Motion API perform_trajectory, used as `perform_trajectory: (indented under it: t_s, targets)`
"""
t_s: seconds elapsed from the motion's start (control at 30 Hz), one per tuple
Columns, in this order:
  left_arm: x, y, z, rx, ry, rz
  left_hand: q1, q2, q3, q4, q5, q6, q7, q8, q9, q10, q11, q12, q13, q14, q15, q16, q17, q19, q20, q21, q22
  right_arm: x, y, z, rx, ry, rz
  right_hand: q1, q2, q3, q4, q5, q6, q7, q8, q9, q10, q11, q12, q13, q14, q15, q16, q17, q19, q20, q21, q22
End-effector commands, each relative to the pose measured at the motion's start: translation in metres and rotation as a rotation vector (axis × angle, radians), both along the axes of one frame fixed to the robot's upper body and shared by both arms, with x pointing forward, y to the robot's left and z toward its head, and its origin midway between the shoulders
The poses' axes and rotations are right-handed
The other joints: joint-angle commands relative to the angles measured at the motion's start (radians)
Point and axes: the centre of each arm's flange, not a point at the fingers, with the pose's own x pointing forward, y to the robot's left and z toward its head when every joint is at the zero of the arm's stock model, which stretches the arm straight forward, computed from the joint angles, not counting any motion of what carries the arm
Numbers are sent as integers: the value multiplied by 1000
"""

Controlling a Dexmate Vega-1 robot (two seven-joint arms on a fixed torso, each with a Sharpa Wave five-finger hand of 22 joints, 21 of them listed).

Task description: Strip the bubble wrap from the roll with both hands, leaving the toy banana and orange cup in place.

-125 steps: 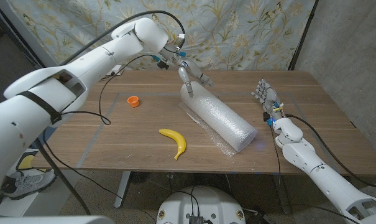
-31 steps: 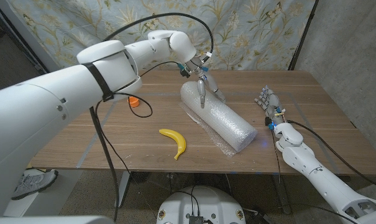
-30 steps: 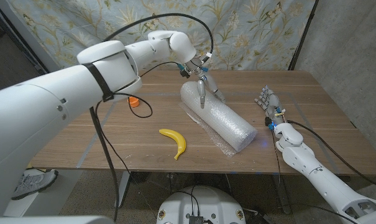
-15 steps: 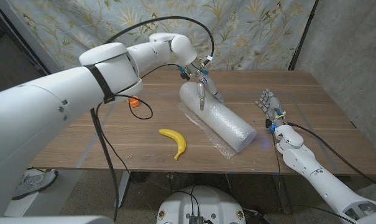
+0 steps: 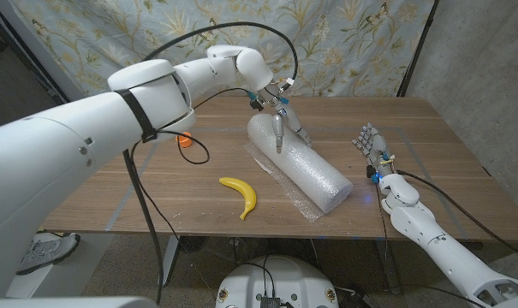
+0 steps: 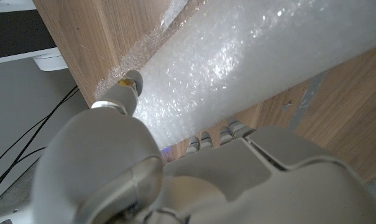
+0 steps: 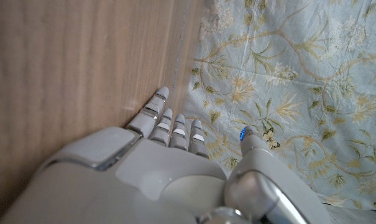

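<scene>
Head view: wooden table (image 5: 199, 184) across the middle of the frame, flowered curtain (image 5: 327, 43) along the top. Bubble wrap roll (image 5: 306, 167) lying slantwise at centre, from upper left to lower right, with a loose flap of wrap spread on the table along its lower edge. Left hand (image 5: 282, 120) at the roll's upper end, just above centre, fingers (image 5: 278, 134) pointing down onto the wrap and touching it; hard to tell whether any wrap is actually pinched. Toy banana (image 5: 242, 194) below and left of the roll, apart from it. Orange cup (image 5: 184, 141) at centre left, partly behind the left arm. Right hand (image 5: 372, 145) right of the roll, well apart from it, fingers spread and reaching up, holding nothing.

Left wrist view: back of the left hand (image 6: 175, 174) in the lower part, one fingertip (image 6: 128, 84) pressed against the bubbled surface of the roll (image 6: 250, 62), other fingers tucked along its side.

Right wrist view: right hand (image 7: 169, 162) low in the frame, fingers (image 7: 175, 130) straight and slightly apart, empty, table (image 7: 69, 68) at left, curtain (image 7: 287, 74) at right.
</scene>
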Motion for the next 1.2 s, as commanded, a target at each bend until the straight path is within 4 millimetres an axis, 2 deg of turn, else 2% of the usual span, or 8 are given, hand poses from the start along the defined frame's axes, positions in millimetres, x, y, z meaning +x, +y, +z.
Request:
perform_trajectory:
  t_s: [0.03,0.5,0.6,0.73,0.83,1.2]
  targets:
    - [-4,2,-8,19,-12,-40,3,8,-4,3,-2,-92,6,8,2,-84,6,5,4,-56,5,8,5,-8,3,5,3,0,-2,-6,7,12,0,-4,1,4,-5,7,0,-4,5,4,-4,2,6,5,1,6,4,2,2,9,5,1]
    - [-2,4,-12,17,-38,-46,3,9,-8,2,-2,-94,7,7,2,-88,9,5,5,-57,8,7,5,-8,3,6,3,2,-2,-10,7,24,9,-4,2,4,-6,8,-1,-6,5,4,-4,0,7,5,2,10,5,2,2,12,6,1]
    - [0,3,-12,11,-42,-39,2,9,-11,3,-2,-100,6,5,2,-97,18,3,5,-61,10,6,5,-11,6,5,3,1,-2,-12,9,29,11,-3,2,4,-6,8,-2,-6,5,4,-4,0,7,5,2,9,5,2,1,13,5,1]
    - [1,3,-13,18,-45,-34,0,9,-18,3,-2,-127,-4,-2,2,-125,27,-6,4,-96,29,-3,5,-40,18,-2,3,1,-3,-15,11,36,13,-4,3,4,-7,8,-2,-7,5,4,-3,1,8,5,2,11,5,2,0,14,5,1]
    - [1,2,-16,20,-53,-33,-2,10,-22,4,-2,-135,-4,-2,1,-138,47,-10,3,-111,38,-4,4,-45,26,-1,3,2,-3,-17,13,39,16,-4,3,4,-7,8,-2,-8,5,4,-3,3,8,5,3,12,6,2,1,17,6,1]
    - [3,1,-24,2,-61,-44,-8,6,-29,5,-3,-133,3,1,1,-141,50,-11,1,-117,45,-1,3,-52,30,0,3,5,-2,-25,19,51,29,-5,4,4,-6,8,-2,-9,5,4,-3,-1,8,5,6,15,8,2,2,22,7,2]
